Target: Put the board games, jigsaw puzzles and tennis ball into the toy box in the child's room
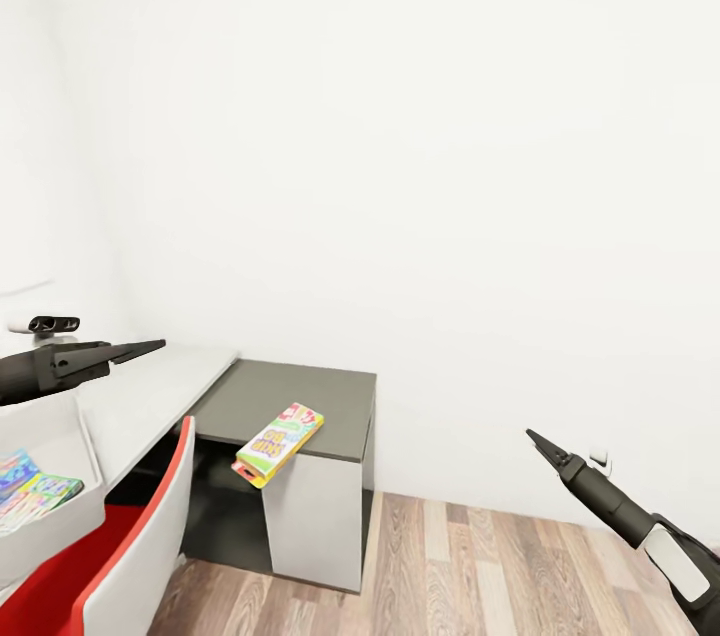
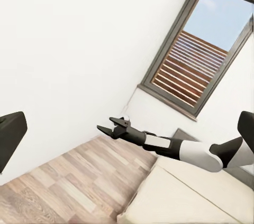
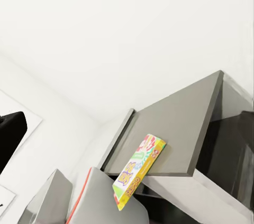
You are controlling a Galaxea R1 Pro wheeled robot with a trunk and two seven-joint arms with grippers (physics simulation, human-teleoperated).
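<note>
While my left claw (image 1: 150,347) and right claw (image 1: 532,437) hang wide open and empty, the board game (image 1: 279,443) overhangs the tabletop (image 1: 300,396) edge between them, graspable.

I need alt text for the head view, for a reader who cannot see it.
A colourful board game lies on the dark grey side unit, overhanging its front edge, against a white wall. The left pincer hovers above the pale desk; the right pincer hangs over the wood floor.
</note>
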